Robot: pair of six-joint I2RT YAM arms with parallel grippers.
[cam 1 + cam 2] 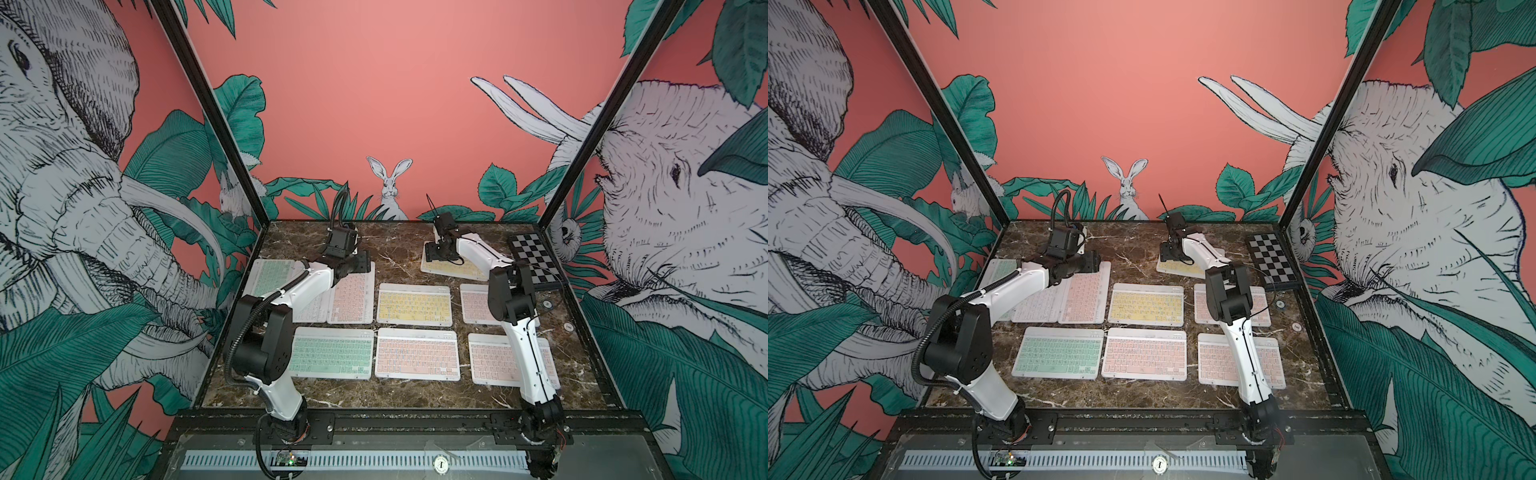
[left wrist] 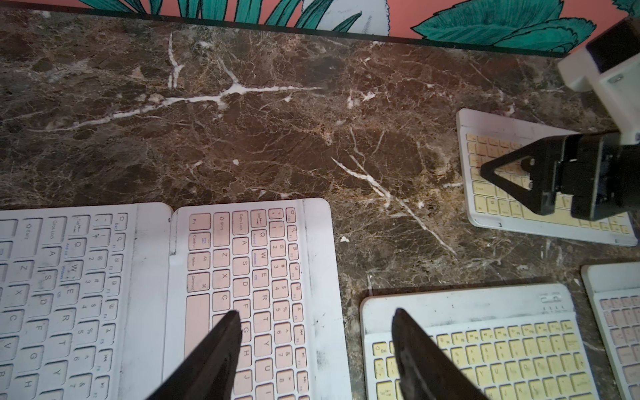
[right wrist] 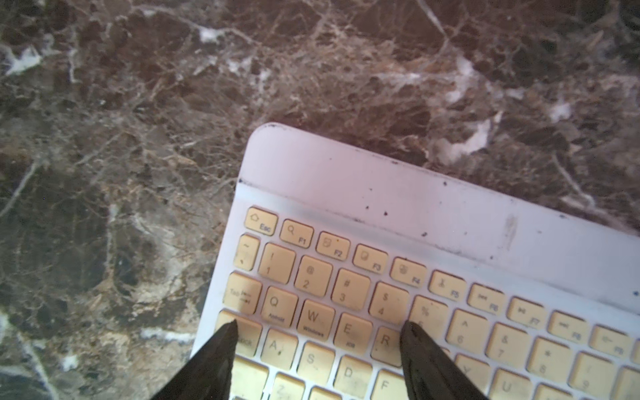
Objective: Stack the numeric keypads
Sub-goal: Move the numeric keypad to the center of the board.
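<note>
Several keyboards lie flat on the marble table (image 1: 399, 257), none on top of another. In a top view a yellow keyboard (image 1: 457, 268) lies at the back, and my right gripper (image 1: 436, 251) hangs open low over its left end. The right wrist view shows that gripper (image 3: 318, 323) with its tips over the Caps Lock and R keys of the keyboard (image 3: 433, 225). My left gripper (image 2: 317, 313) is open and empty, spanning the gap between a pink keyboard (image 2: 270, 277) and the centre yellow keyboard (image 2: 485, 332).
A mint keyboard (image 1: 332, 352), a pink keyboard (image 1: 417, 353) and another pink one (image 1: 492, 357) line the front row. A black-and-white checkered board (image 1: 536, 259) lies at the back right. Two small round discs (image 1: 547, 304) sit near the right edge.
</note>
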